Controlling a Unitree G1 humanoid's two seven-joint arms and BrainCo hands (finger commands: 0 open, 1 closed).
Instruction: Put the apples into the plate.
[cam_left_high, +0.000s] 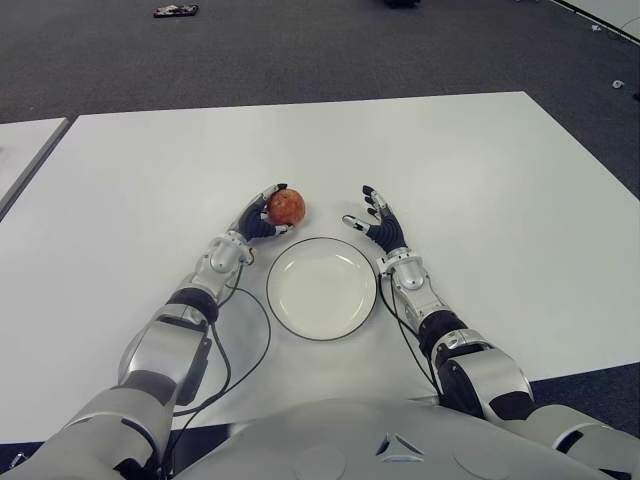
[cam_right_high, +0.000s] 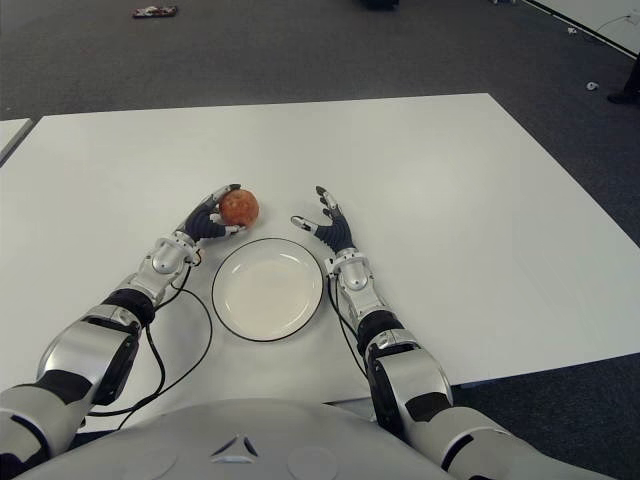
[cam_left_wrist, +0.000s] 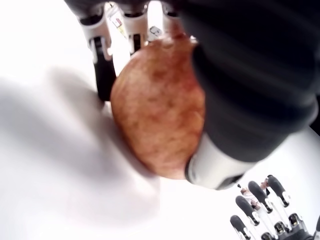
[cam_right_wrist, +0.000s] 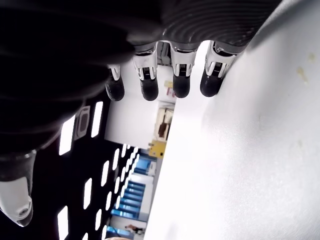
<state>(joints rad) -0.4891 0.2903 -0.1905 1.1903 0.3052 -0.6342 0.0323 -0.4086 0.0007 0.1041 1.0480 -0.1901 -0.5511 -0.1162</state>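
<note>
The left hand has its fingers clamped on the reddish apple, just beyond the far-left rim of the white plate on the table. The right hand hovers beyond the plate's far-right rim, fingers spread and holding nothing.

Left hand curled in a grasp, right hand (fingers spread) empty beside it
</note>
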